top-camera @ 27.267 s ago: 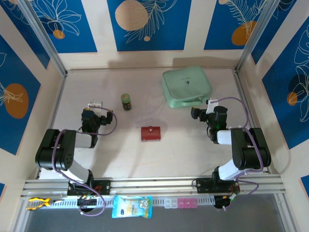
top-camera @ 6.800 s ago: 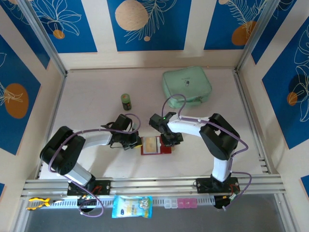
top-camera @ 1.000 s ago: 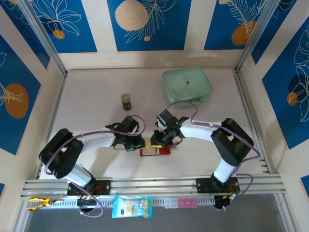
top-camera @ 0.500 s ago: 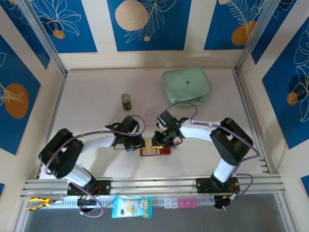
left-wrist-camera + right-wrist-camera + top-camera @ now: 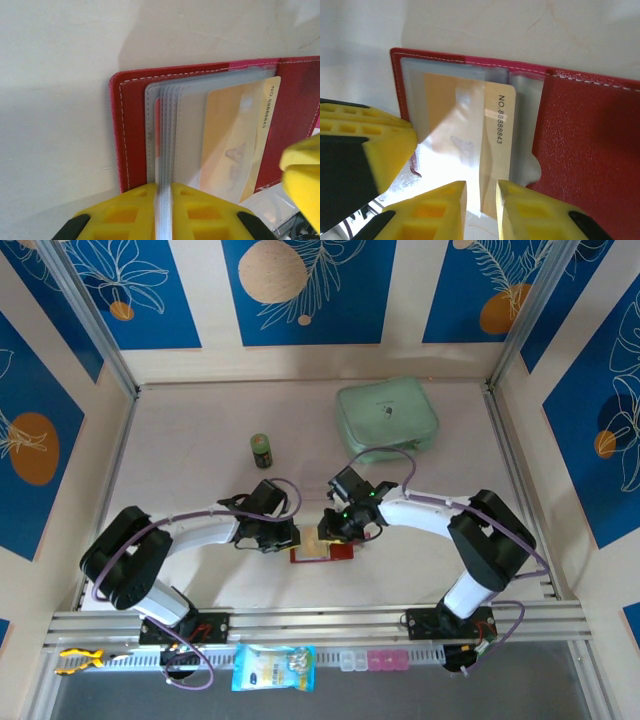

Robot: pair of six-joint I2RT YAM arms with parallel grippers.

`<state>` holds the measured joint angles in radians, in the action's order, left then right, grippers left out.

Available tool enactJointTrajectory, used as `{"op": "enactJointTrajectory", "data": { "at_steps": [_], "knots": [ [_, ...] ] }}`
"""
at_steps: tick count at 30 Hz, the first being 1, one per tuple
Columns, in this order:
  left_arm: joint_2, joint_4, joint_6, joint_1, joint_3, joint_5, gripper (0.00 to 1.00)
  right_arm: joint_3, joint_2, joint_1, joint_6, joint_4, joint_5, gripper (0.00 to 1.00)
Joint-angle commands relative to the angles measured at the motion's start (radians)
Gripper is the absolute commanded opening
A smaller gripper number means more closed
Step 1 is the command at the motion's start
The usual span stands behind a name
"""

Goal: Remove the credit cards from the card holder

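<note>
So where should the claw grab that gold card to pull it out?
By the bare numbered edge of the gold card, sticking out of its clear sleeve. Come from that open side, pinching both flat faces, since it's thin.

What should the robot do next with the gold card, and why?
Probably pinch the right gripper shut on the gold card and pull. The card's edge sits between those open fingers, while the left gripper clamps the card holder.

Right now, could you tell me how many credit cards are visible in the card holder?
1: a tan card in the open card holder, its near edge at the right claw. Others may be hidden in the stacked sleeves.
</note>
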<state>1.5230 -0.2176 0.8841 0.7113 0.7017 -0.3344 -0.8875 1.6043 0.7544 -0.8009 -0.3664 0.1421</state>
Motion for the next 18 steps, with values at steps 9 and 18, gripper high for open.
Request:
{"op": "enactJointTrajectory", "data": {
  "at_steps": [9,18],
  "knots": [
    [-0.048,-0.071,-0.01,0.015,0.082,-0.01,0.07,0.114,-0.126,-0.07,-0.011,0.118,0.12,0.4],
    [0.009,-0.037,-0.007,0.035,0.105,-0.063,0.05,0.146,-0.125,-0.113,0.009,0.163,0.163,0.35]
  ]
}}
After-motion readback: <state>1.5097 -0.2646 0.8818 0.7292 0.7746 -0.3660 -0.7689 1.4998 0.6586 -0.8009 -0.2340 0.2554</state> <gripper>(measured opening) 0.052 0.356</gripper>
